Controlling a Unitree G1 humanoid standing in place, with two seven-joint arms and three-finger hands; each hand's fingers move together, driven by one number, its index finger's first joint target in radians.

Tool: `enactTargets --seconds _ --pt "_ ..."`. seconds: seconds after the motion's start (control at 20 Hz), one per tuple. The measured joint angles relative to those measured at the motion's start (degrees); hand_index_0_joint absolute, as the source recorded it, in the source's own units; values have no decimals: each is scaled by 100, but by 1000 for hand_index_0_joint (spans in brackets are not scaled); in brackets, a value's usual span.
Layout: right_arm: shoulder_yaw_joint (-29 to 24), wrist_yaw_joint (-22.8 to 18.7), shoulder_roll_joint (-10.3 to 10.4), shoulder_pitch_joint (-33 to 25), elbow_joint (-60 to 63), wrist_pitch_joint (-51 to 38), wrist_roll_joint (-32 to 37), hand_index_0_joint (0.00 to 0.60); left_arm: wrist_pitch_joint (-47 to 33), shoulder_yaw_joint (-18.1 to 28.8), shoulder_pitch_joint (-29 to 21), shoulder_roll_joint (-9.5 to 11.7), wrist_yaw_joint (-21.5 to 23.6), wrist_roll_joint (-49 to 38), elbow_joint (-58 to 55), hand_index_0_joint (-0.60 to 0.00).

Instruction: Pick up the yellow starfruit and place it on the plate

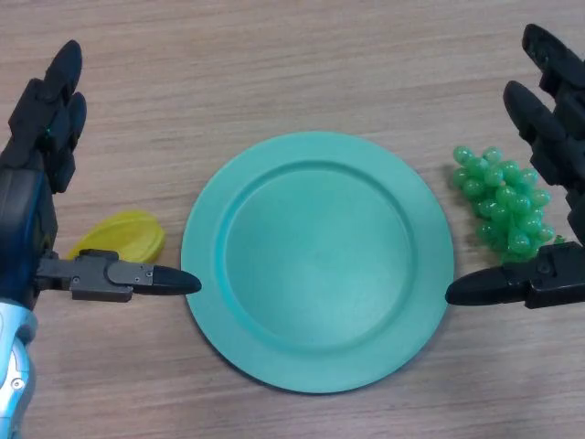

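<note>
The yellow starfruit point(123, 235) lies on the wooden table point(274, 73) just left of the plate point(318, 261), close to its rim but not on it. It is a small, glossy, oval shape with soft lengthwise ridges, and its lower edge is partly hidden behind the thumb of the left hand point(37, 183). That hand hangs over the fruit with its fingers straight and spread upward and its thumb stretched toward the plate's rim, holding nothing. The plate is round, teal and bare, sitting at the middle of the table. On its right side lies a bunch of green grapes point(503, 206). The right hand point(553, 137) is over the grapes, likewise relaxed and unclenched, its thumb pointing at the plate's right edge.
</note>
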Motion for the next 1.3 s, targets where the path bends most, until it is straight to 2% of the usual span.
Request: enactTargets --seconds 0.4,0.55,0.7,0.75,0.85,1.1,1.15,1.3 --pt "27 -11 2 -102 51 -74 -166 0 1 150 85 -1 -75 -25 -207 0" --pt "93 -135 19 -86 108 -121 -170 0 -6 151 99 -1 -99 -21 -165 0" --pt "116 -135 20 -53 108 -137 -170 0 -414 156 16 31 -99 292 520 0" --pt "113 -135 22 -11 108 -141 -169 0 -676 164 -28 81 -99 941 811 0" --pt "98 -141 22 5 108 -141 -168 0 -1350 211 -132 271 -137 1277 1434 0" --pt "-75 -161 20 2 108 -145 -164 0 -1502 239 -326 305 -194 1427 2338 0" --pt "-101 -161 21 17 108 -149 -164 0 -1631 181 -408 417 -187 1919 2547 0" --pt "-119 -319 28 125 81 -130 -14 0 -1717 108 -461 450 -7 2097 2852 0"
